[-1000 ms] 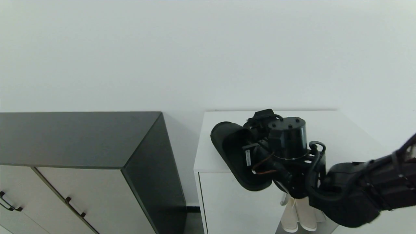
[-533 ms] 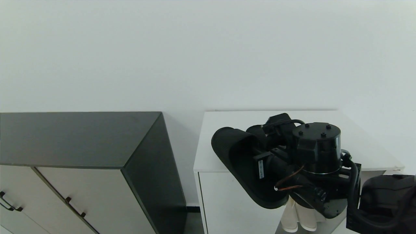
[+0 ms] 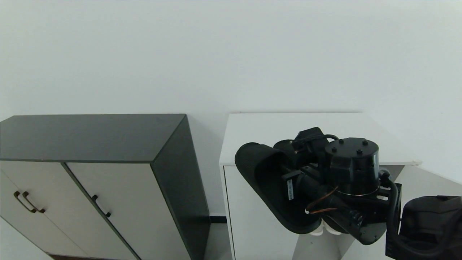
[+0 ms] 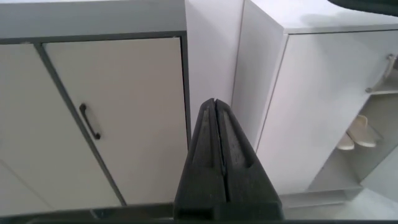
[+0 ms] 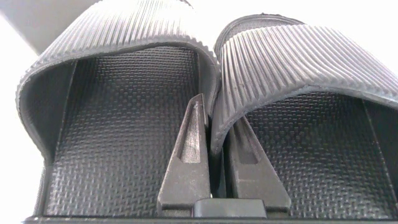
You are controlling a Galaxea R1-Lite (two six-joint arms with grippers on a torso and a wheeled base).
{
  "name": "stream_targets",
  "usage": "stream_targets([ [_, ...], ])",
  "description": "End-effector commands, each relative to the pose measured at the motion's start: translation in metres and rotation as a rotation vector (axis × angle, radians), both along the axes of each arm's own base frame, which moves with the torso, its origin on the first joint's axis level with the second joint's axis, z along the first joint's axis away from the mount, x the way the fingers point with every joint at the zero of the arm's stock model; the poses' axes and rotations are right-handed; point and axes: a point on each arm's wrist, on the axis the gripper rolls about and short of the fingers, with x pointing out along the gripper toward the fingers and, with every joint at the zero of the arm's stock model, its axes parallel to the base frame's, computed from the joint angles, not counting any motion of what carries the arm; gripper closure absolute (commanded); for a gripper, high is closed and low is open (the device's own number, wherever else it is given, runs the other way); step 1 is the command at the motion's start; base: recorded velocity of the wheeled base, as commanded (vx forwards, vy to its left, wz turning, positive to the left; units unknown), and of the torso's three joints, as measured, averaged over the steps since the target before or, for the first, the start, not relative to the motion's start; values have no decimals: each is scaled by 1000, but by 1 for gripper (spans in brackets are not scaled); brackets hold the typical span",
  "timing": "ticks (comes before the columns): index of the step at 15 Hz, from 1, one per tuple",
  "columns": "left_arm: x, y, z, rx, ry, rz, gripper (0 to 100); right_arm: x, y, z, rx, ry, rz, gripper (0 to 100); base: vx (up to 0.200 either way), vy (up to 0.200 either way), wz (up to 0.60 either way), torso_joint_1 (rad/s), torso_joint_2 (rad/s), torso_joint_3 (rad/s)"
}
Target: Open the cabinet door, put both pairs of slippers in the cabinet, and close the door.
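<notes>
Black slippers (image 3: 267,184) aslant, toes upper-left

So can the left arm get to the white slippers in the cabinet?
Probably yes. The left gripper is empty, and the white slippers sit on an open shelf of the white cabinet with nothing between.

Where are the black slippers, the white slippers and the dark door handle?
black slippers (image 3: 269,182), head view, footbed of the nearer slipper.
white slippers (image 4: 359,132), left wrist view, the strap on top.
dark door handle (image 4: 89,121), left wrist view, middle of the bar.
</notes>
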Motion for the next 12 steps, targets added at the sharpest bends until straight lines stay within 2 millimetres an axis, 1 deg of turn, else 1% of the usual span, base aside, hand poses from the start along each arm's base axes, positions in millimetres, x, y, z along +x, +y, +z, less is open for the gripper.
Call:
stream_targets([
  [1,0,0,0,0,2,0,100,0,0,-1,-2,2,2,100,-200,0,0,2,2,2],
  [3,0,0,0,0,2,0,100,0,0,-1,-4,3,0,100,-200,0,0,-2,0,5],
  [12,0,0,0,0,2,0,100,0,0,-5,-15,11,2,100,0,0,0,0,0,0],
])
